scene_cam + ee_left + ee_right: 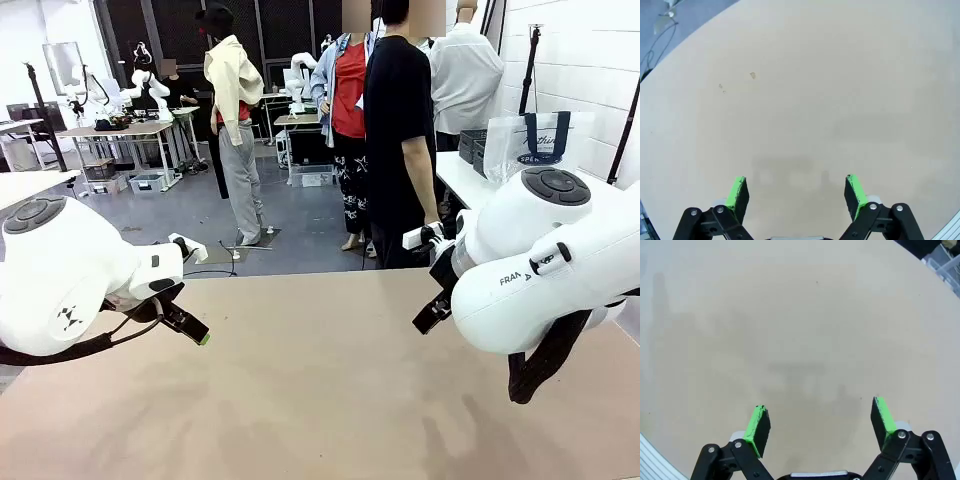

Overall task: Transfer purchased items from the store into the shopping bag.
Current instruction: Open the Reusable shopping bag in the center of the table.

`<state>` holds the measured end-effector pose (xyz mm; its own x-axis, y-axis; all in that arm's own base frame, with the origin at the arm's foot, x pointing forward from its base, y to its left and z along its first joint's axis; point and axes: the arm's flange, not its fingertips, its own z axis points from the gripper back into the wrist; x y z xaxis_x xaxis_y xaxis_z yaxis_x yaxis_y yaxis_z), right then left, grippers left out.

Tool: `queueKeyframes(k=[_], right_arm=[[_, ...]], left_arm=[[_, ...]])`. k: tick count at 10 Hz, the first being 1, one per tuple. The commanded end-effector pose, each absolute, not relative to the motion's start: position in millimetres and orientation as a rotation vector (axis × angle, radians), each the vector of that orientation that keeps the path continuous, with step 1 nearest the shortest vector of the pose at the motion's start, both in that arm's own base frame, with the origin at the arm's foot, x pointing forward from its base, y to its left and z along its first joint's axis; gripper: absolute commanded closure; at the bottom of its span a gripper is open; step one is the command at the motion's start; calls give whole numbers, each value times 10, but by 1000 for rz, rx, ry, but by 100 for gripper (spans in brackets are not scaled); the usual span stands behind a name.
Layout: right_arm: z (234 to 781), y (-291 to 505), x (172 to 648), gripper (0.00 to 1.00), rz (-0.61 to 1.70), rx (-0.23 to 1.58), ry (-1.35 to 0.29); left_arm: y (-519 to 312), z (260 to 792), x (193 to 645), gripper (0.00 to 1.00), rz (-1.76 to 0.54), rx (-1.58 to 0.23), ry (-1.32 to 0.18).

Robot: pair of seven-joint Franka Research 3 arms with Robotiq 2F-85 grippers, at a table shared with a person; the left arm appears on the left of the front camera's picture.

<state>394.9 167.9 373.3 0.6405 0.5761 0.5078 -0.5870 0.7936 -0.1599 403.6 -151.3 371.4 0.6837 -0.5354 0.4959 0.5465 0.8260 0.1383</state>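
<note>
The shopping bag [541, 139], whitish translucent with navy handles and a navy oval logo, stands upright on a white side table [455, 175] at the back right, beyond my table. The purchased items are out of view. In the left wrist view my left gripper [797, 194] hangs open over bare beige tabletop [805, 100] with nothing between its green pads [737, 192]. My right gripper [820, 422] is likewise open above bare table [790, 315], its pads [759, 424] wide apart. In the front view the left gripper [190, 328] sits at the left and the right gripper [432, 312] at the right.
The beige table [320, 380] stretches between both arms. A person in a black shirt [398, 120] stands at its far edge, turned sideways. Dark crates [472, 146] sit beside the bag. Other people and tables are farther back.
</note>
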Motion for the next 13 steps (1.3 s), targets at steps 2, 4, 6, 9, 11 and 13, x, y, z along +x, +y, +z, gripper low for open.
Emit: queueKeyframes(k=[2,4,6,9,11,13], right_arm=[[3733,1679,3948,0,663,20,-572],[3733,1679,3948,0,663,20,-572],[3733,1679,3948,0,663,20,-572],[3733,1679,3948,0,663,20,-572],[3733,1679,3948,0,663,20,-572],[3733,1679,3948,0,663,20,-572]], left_arm=[[-1513,3714,4035,0,-606,-21,-549],[-1513,3714,4035,0,-606,-21,-549],[-1513,3714,4035,0,-606,-21,-549],[-1513,3714,4035,0,-606,-21,-549],[-1513,3714,4035,0,-606,-21,-549],[-1513,3714,4035,0,-606,-21,-549]])
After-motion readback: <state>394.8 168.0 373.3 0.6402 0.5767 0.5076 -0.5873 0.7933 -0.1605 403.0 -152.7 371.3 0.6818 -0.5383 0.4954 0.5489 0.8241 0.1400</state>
